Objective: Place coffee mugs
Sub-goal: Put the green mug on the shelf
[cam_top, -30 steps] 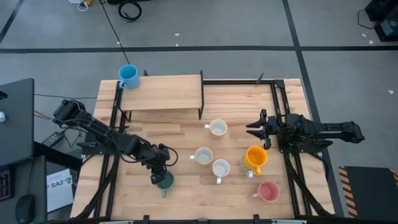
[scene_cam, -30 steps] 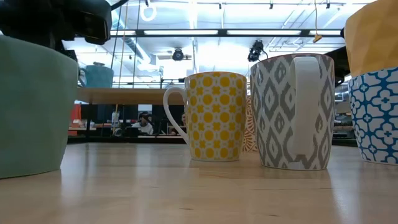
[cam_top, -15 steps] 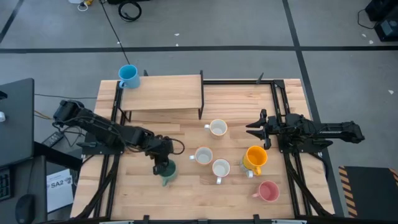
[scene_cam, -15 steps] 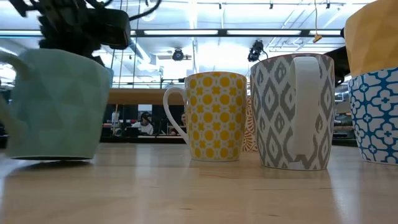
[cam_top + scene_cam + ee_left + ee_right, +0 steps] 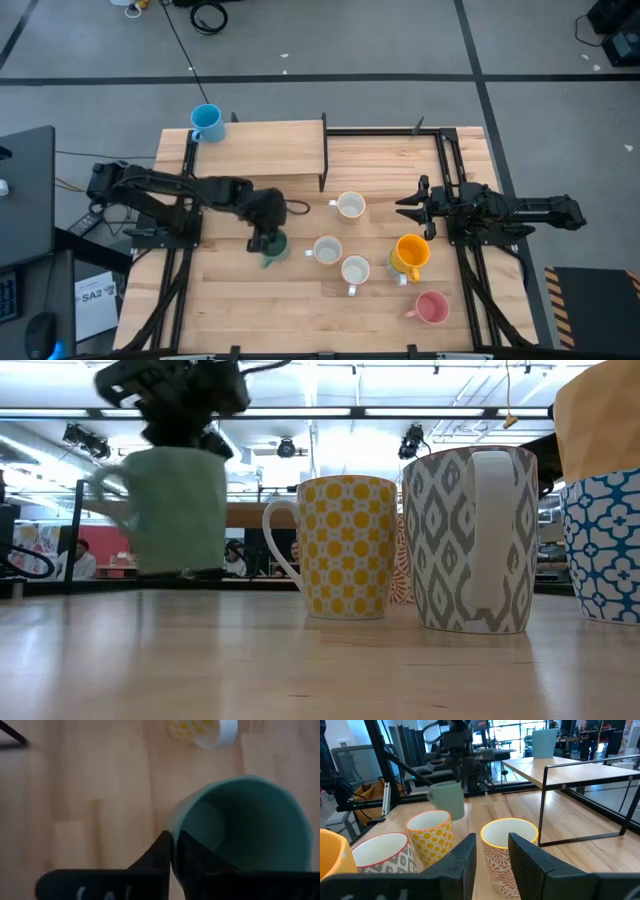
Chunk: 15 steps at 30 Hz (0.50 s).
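Eight mugs in sight from above. Dark green mug (image 5: 274,243) held off the counter (image 5: 300,310) by the left gripper (image 5: 264,240) — jaws clamped on its rim, one finger inside, one outside, as the left wrist view shows. From the low view the green mug hangs clear of the wood, upright, handle pointing away from the yellow-patterned mug (image 5: 347,547).

Blue mug (image 5: 206,121) stands on the raised wooden shelf (image 5: 265,149), at its far left corner. Three white mugs on the counter near the middle: one (image 5: 350,206) just in front of the shelf, two (image 5: 327,250) (image 5: 355,270) closer to the near edge. Orange-yellow mug (image 5: 411,253) to their right, stacked on another mug; pink mug (image 5: 431,307) nearer the front edge.

Right gripper (image 5: 410,207) waits over the right side of the counter — jaws part-way apart, holding nothing.
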### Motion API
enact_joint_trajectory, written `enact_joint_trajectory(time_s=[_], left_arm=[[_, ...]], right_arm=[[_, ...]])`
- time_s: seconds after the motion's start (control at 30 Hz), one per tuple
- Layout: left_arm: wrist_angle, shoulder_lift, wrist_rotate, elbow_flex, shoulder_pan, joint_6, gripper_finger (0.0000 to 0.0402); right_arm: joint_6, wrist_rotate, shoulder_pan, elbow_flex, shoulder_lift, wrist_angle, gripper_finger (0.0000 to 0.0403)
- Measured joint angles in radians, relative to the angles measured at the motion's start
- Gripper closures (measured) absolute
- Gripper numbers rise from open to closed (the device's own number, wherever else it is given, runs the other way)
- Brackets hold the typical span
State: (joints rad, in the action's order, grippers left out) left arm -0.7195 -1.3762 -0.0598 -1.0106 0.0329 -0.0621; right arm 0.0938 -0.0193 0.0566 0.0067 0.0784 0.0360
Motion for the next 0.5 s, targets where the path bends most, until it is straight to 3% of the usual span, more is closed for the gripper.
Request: enact_joint_trajectory(time_s=[0.2, 0.5], left_arm=[[-0.039, 0.002, 0.015, -0.081, -0.061, -0.203, 0.0376], [-0.039, -0.005, 0.014, -0.085, -0.089, -0.446, 0.0375]], right_arm=[[0.0, 0.0, 0.0, 0.0, 0.0, 0.0, 0.0284], [0.0, 0.0, 0.0, 0.0, 0.0, 0.0, 0.0284]])
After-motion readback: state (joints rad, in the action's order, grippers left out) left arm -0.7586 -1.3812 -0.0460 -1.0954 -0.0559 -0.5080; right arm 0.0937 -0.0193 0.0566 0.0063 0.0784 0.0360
